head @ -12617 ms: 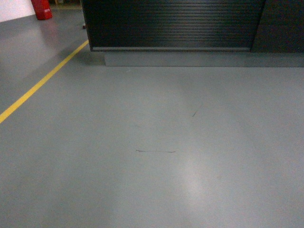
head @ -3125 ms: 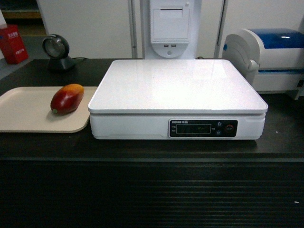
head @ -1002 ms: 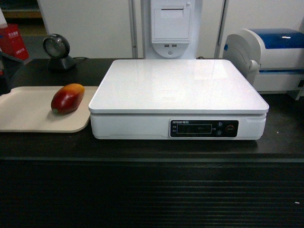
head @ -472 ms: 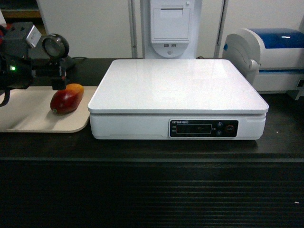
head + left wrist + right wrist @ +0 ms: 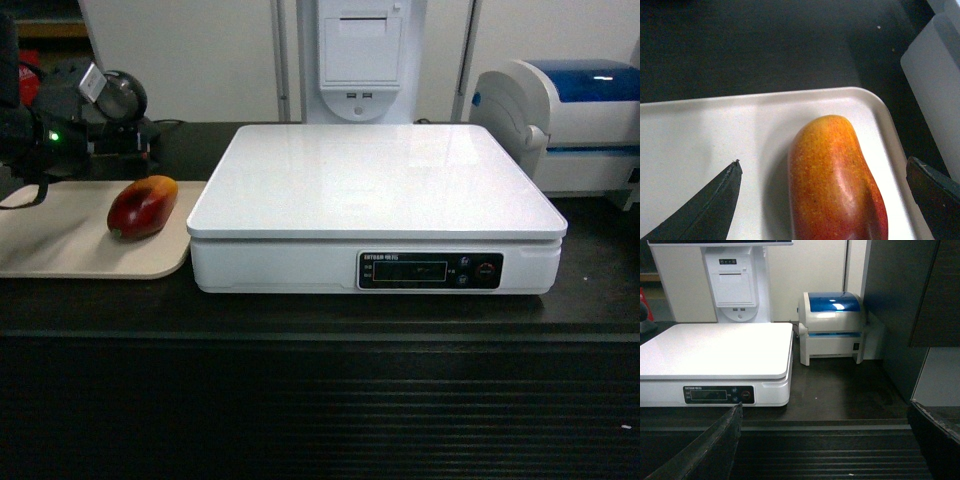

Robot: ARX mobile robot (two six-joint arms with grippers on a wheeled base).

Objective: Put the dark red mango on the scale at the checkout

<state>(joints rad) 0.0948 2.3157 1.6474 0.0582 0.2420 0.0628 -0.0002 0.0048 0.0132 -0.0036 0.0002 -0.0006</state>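
Note:
The dark red mango [image 5: 142,207] lies on its side on a beige tray [image 5: 50,245], left of the scale [image 5: 375,180] on the checkout [image 5: 320,410]. The white platform of the scale is bare. My left gripper [image 5: 140,150] hovers just behind and above the mango. In the left wrist view the mango [image 5: 835,180] lies between the wide-apart fingers, and the left gripper [image 5: 823,165] is open and not touching it. My right gripper [image 5: 825,407] is open and holds nothing, low in front of the checkout's ribbed front [image 5: 830,450], right of the scale [image 5: 715,347].
A white-and-blue printer [image 5: 570,120] stands right of the scale. A white terminal [image 5: 360,55] rises behind the scale. A round black scanner [image 5: 122,95] stands at the back left, partly behind my left arm. Bare dark countertop [image 5: 840,390] lies between scale and printer.
My left arm has come in from the left over the tray within the last second and has now shifted down and to the right. The mango has not moved.

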